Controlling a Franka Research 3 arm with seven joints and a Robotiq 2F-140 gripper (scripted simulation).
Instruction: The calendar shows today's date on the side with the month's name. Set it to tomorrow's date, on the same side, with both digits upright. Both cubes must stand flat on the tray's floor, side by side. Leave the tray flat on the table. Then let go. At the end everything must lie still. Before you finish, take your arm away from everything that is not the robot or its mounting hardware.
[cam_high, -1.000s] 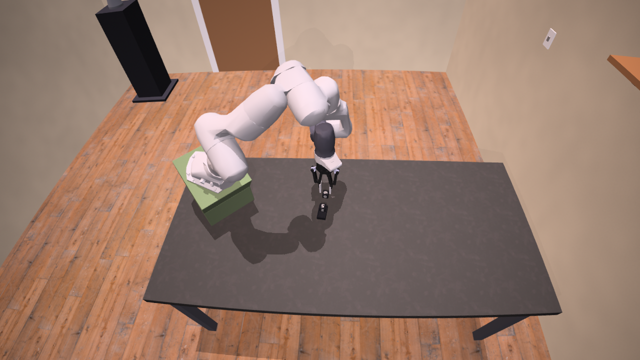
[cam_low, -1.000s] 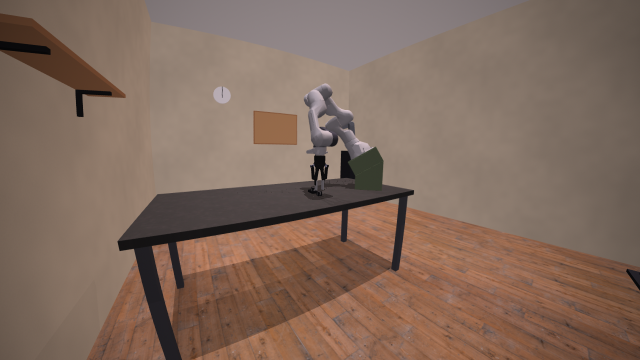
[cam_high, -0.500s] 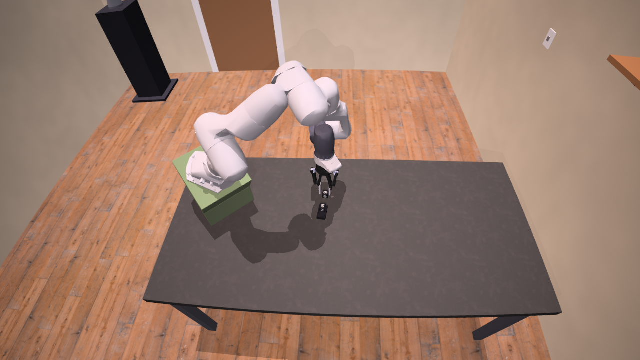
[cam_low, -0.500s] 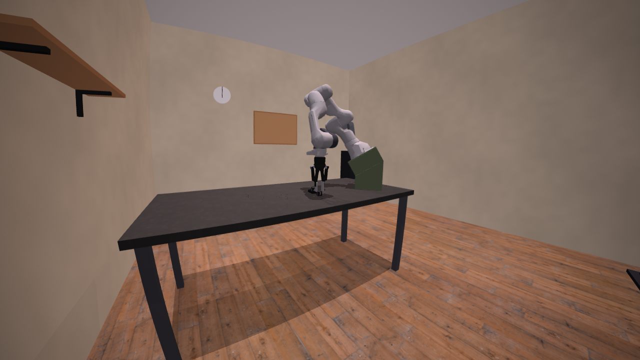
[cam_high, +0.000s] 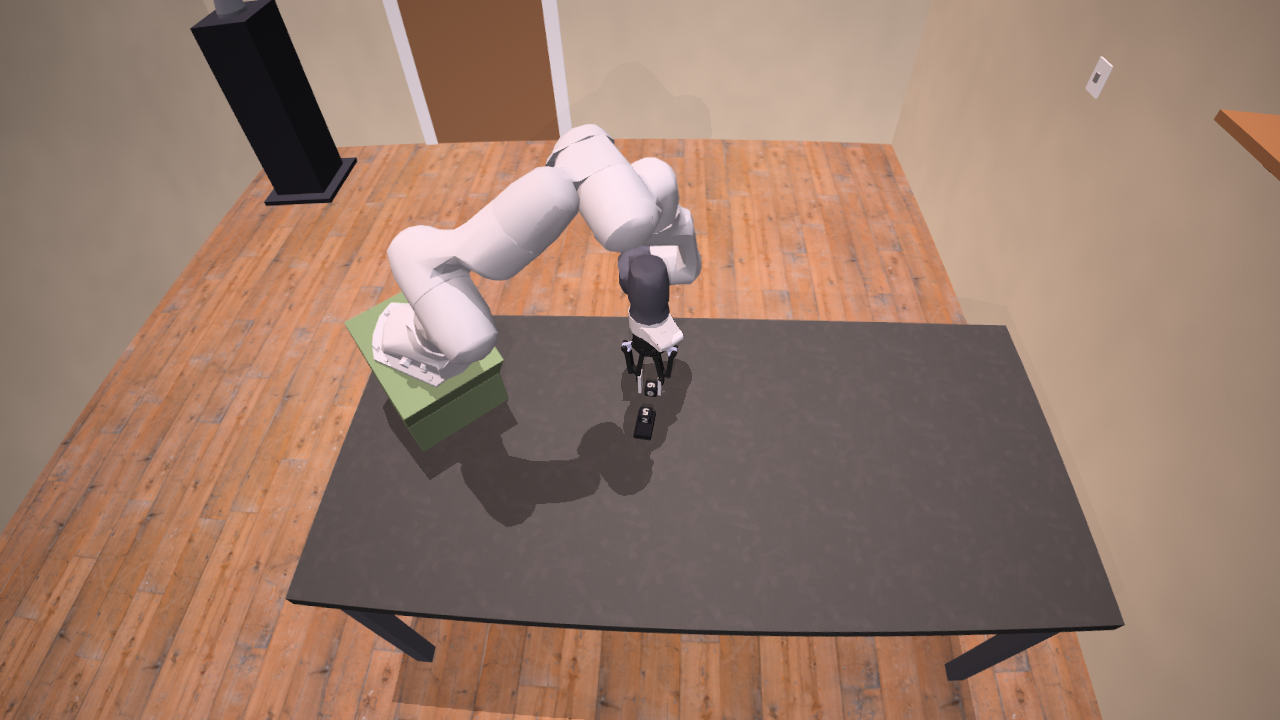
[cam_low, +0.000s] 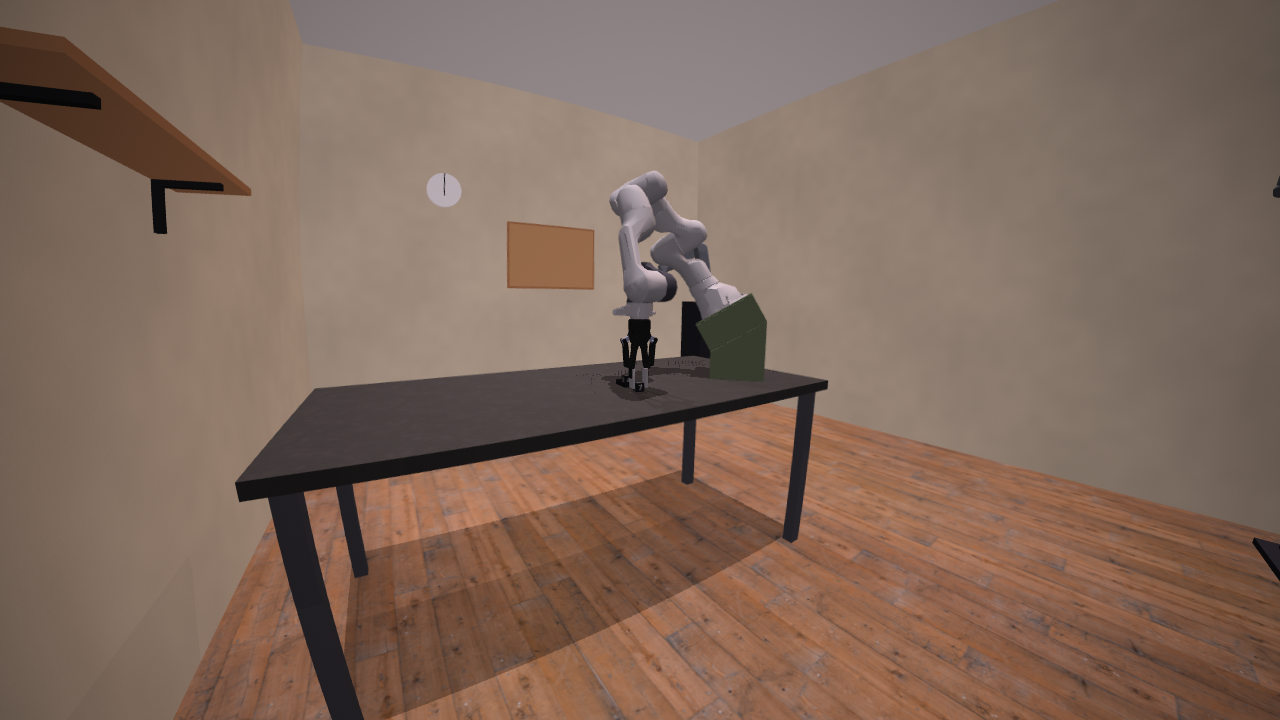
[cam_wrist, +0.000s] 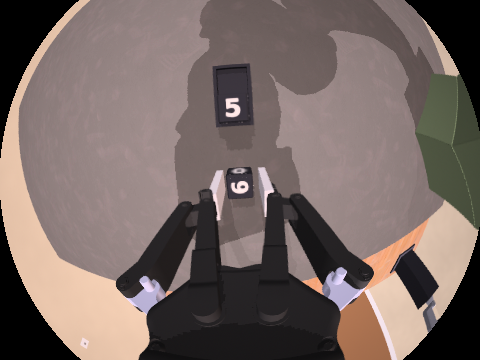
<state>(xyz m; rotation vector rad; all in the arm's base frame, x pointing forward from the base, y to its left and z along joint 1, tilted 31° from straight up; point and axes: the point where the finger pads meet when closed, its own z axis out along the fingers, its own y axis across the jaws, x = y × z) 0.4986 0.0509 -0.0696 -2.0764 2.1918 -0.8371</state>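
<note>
The dark calendar tray (cam_wrist: 232, 96) lies flat on the table (cam_high: 716, 465), a short way in front of my gripper; it also shows in the top view (cam_high: 644, 422). One dark cube stands in the tray, with a white 5 on top. The second cube (cam_wrist: 239, 184) (cam_high: 650, 386), with a 6 on top, stands outside the tray, on or just above the table, between my fingers. My gripper (cam_wrist: 241, 179) points straight down and is partly open. Its pads straddle this cube with a thin gap on each side. The month side of the calendar is not readable.
The arm's green base block (cam_high: 429, 385) stands at the table's back left corner, and it shows at the right edge of the wrist view (cam_wrist: 454, 140). The table's back edge runs close behind the gripper.
</note>
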